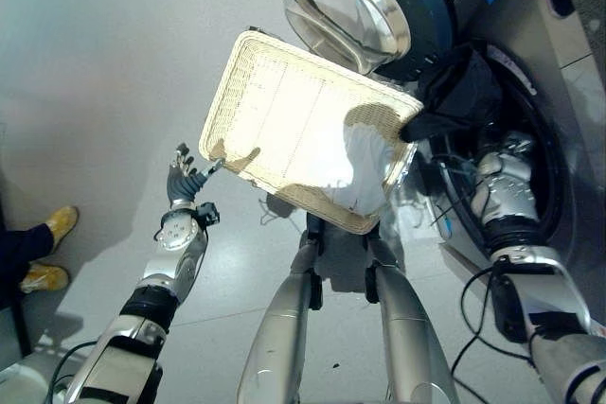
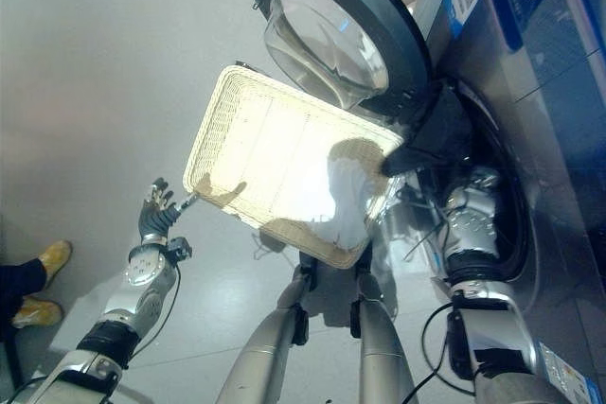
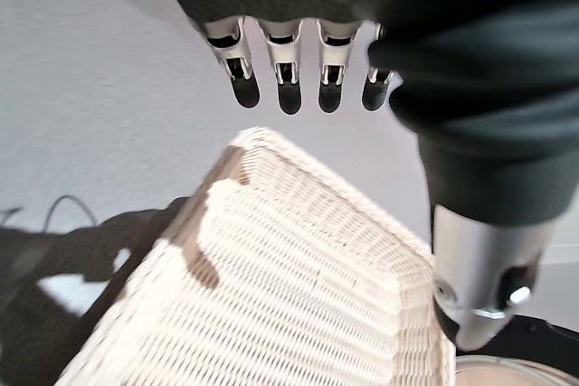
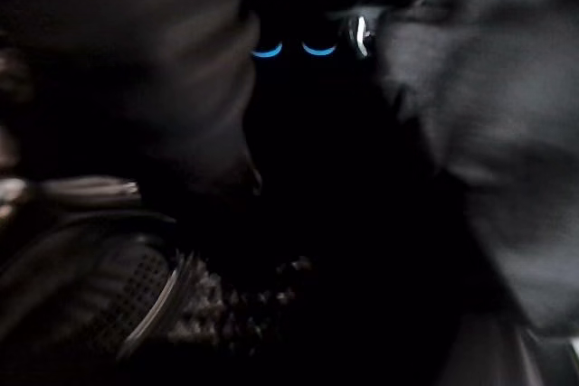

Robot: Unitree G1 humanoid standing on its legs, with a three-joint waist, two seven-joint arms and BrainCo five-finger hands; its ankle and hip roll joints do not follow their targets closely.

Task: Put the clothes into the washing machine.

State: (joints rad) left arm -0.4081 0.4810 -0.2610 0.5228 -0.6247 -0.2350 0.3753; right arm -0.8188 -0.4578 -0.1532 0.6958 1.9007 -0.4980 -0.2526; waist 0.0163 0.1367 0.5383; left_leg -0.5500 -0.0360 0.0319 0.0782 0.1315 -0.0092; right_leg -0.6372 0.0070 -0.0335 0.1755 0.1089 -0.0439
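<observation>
A pale wicker basket (image 1: 284, 120) sits in front of the washing machine, and something white like cloth (image 1: 365, 177) lies in its corner nearest the machine. A dark cloth (image 1: 454, 92) hangs bunched over the rim of the drum opening (image 1: 544, 153). My right arm reaches into that opening; the hand is hidden among dark cloth (image 4: 470, 88) in the right wrist view. My left hand (image 1: 185, 177) is at the basket's left rim with its fingers (image 3: 288, 88) straight and open. I cannot tell whether they touch the wicker (image 3: 298, 268).
The machine's round glass door (image 1: 369, 7) stands swung open above the basket's far edge. A person's yellow shoes (image 1: 52, 234) are on the grey floor at the far left. Bare floor lies to the left of the basket.
</observation>
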